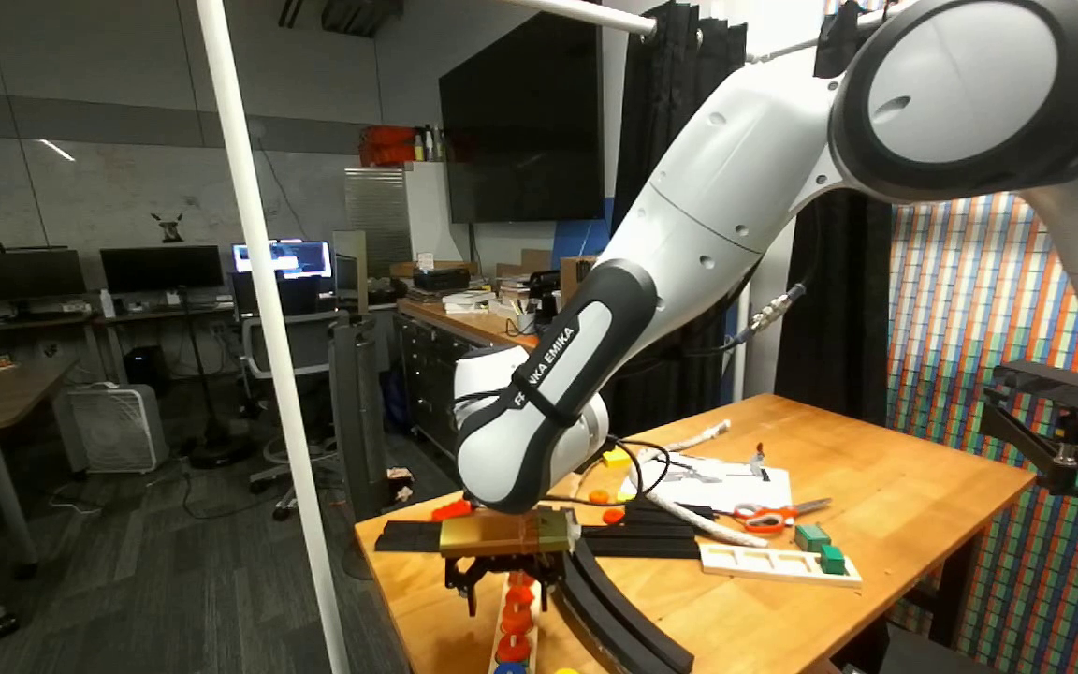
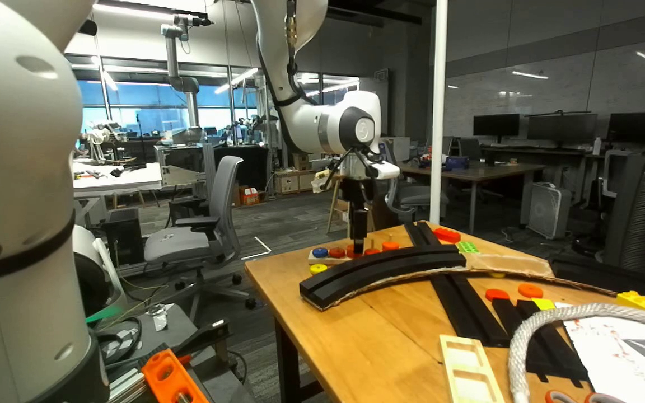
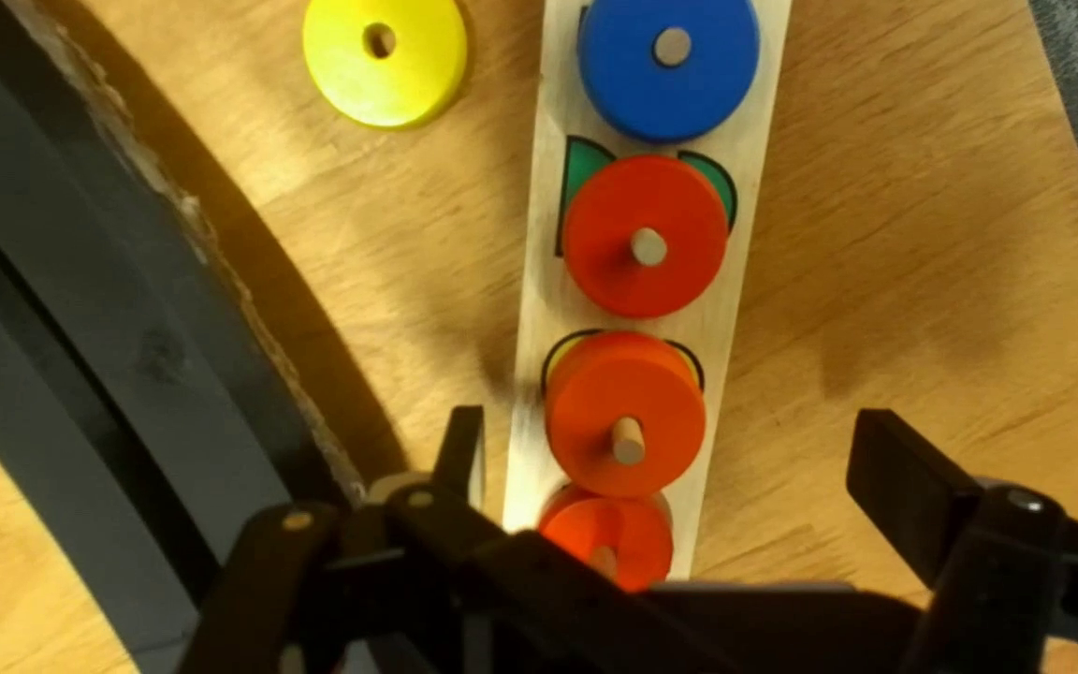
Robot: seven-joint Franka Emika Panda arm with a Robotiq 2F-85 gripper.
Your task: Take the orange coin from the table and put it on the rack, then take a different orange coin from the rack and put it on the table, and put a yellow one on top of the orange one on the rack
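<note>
The rack (image 3: 544,290), a narrow wooden strip with pegs, bears a blue disc (image 3: 651,94), a red disc (image 3: 647,192) and orange coins (image 3: 604,393). Over the strip my gripper (image 3: 675,459) stands open. Its fingers straddle the strip, with an orange disc off-centre toward the left finger in the wrist view; nothing is gripped. A yellow disc (image 3: 352,70) lies flat beside the rack on the table (image 3: 876,281). Farther off, beyond a black curved track, an orange coin (image 2: 530,290) and a redder disc (image 2: 496,294) rest on the tabletop. My gripper partly covers the rack's end away from the blue disc.
The black curved track (image 2: 384,264) runs close along the rack and crosses straight black track (image 2: 468,312). A rope (image 1: 703,524), scissors (image 1: 764,518) and a slotted wooden tray (image 1: 782,575) with green blocks are on the same table. The table edge lies just past the rack.
</note>
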